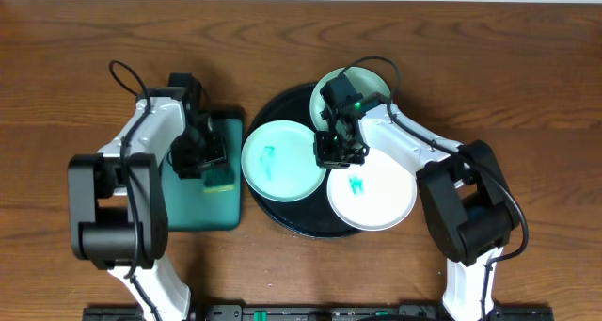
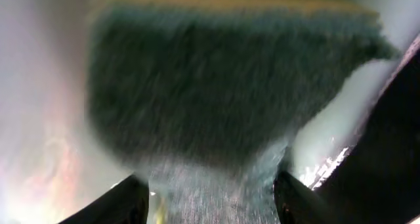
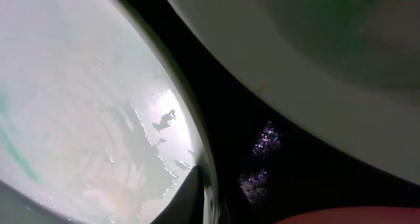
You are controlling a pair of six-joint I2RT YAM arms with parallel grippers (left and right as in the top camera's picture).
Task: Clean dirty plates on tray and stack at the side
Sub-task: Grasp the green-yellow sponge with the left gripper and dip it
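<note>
**Reaching Into the Black Tray, Sponge Beneath My Other Hand**

My left gripper (image 1: 196, 157) sits over the teal tray (image 1: 202, 210). Its fingers (image 2: 128, 201) are part open and clamp nothing. The green-and-yellow sponge (image 1: 220, 178) fills my left wrist view between them, and I cannot tell whether they touch it.

My right gripper (image 1: 339, 153) is down inside the black tray (image 1: 282, 216), at the right edge of the left mint plate (image 1: 280, 161). In my right wrist view one dark fingertip (image 3: 190, 199) lies against that plate's rim. The other is hidden, and the two are nearly shut, but I cannot tell whether they grip the plate.

All three plates lie on the black tray. The left mint plate bears a teal smear, a second mint plate (image 1: 365, 84) lies at the back, and the smeared white plate (image 1: 376, 194) lies at front right.
</note>
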